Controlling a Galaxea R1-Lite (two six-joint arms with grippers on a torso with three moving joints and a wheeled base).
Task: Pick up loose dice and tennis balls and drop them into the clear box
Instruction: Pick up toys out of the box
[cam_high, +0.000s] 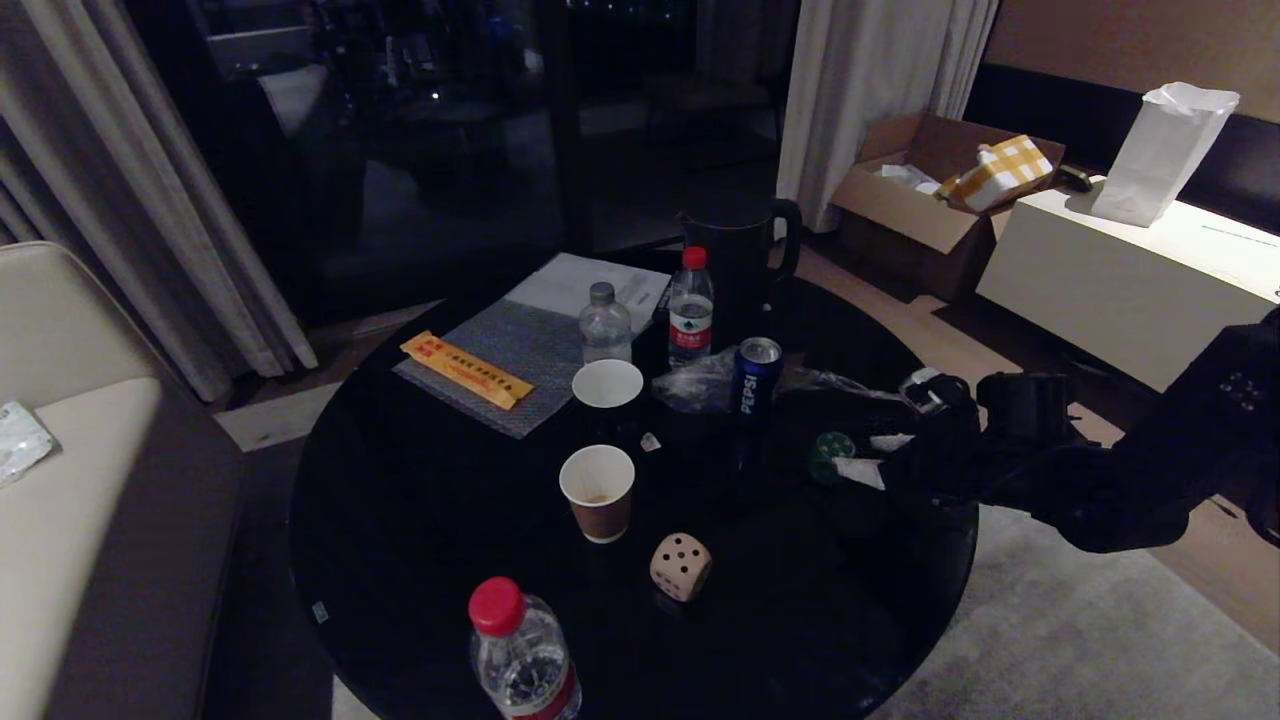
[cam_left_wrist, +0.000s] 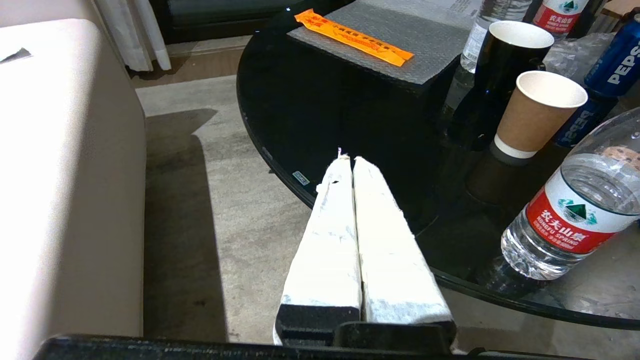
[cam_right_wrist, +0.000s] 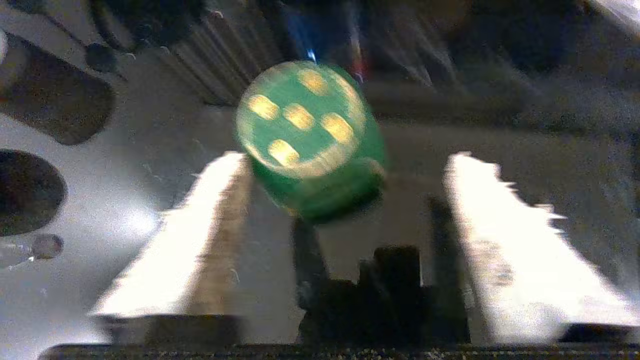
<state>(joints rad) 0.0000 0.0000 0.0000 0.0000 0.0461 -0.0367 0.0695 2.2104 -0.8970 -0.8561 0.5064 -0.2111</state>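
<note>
Right end effector (cam_right_wrist: 345, 175) spread wide around the green die (cam_right_wrist: 310, 135) on the table (cam_high: 420, 520), not yet gripping; closing squarely comes next.

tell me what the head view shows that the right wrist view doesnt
Only the head view shows the beige die near the table's front, the two paper cups, the Pepsi can, the water bottles and the orange packet on the round black table. Only the right wrist view shows up close the green die's five-pip face and the gap between the open white fingers. Both show the right gripper at the green die. No clear box shows in either.
</note>
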